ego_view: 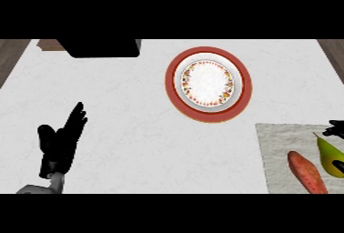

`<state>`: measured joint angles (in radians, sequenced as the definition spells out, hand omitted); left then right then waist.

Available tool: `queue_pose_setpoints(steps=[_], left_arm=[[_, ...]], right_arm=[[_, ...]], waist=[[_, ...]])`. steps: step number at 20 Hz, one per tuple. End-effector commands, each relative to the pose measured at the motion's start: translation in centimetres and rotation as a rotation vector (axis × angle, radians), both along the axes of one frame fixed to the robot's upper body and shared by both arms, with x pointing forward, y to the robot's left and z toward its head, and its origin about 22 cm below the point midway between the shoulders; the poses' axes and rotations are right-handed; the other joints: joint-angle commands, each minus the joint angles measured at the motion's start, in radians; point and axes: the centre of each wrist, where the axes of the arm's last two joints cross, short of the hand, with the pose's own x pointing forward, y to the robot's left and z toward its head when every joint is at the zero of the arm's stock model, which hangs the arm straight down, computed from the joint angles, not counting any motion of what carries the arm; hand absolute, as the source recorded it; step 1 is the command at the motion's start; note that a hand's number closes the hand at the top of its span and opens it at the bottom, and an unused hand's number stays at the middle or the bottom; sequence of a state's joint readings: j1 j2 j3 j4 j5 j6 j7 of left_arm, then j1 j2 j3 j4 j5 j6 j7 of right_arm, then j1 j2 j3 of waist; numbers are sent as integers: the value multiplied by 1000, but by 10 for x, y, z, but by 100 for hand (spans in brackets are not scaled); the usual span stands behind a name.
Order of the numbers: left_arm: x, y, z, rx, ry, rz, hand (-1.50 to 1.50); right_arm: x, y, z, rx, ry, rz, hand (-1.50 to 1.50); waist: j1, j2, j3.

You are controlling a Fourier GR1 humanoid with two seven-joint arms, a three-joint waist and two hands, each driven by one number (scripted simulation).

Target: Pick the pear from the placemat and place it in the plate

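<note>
Showing one pear (328, 157), one plate (209, 84)

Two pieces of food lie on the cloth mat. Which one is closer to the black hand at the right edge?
The green pear, right beside the right hand. The orange-red sweet potato lies farther left.

Even, bright, diffuse light; counter (134, 136) white, no glare; faint shadow under plate (232, 107) rim.

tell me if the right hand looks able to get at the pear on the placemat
Probably yes: the right hand shows at the right edge just above the pear, which lies on the placemat. The sweet potato lies on its other side.
</note>
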<state>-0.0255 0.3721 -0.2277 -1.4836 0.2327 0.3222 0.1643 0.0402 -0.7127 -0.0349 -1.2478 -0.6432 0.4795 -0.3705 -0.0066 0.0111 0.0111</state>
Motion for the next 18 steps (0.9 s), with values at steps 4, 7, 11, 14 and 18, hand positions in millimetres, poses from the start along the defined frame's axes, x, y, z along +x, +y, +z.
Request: queue_pose_setpoints(steps=[4,7,11,14,18], left_arm=[[2,-18,-10,12,14,-13,0],[7,-26,-3,20,-13,-18,0],[24,-34,5,8,9,-29,0],[5,-25,-18,27,10,-36,0],[6,-27,-6,19,11,-25,0]], right_arm=[[-6,-59,24,-220,-19,237,-150],[2,-75,50,-440,-44,205,-150],[17,-74,56,-607,-27,296,-150],[18,-80,54,-687,23,356,-150],[25,-74,65,-784,140,511,-150]], waist=[[23,-2,-5],[28,-4,-5],[36,-1,-6],[44,-1,-7],[51,-4,-8]])
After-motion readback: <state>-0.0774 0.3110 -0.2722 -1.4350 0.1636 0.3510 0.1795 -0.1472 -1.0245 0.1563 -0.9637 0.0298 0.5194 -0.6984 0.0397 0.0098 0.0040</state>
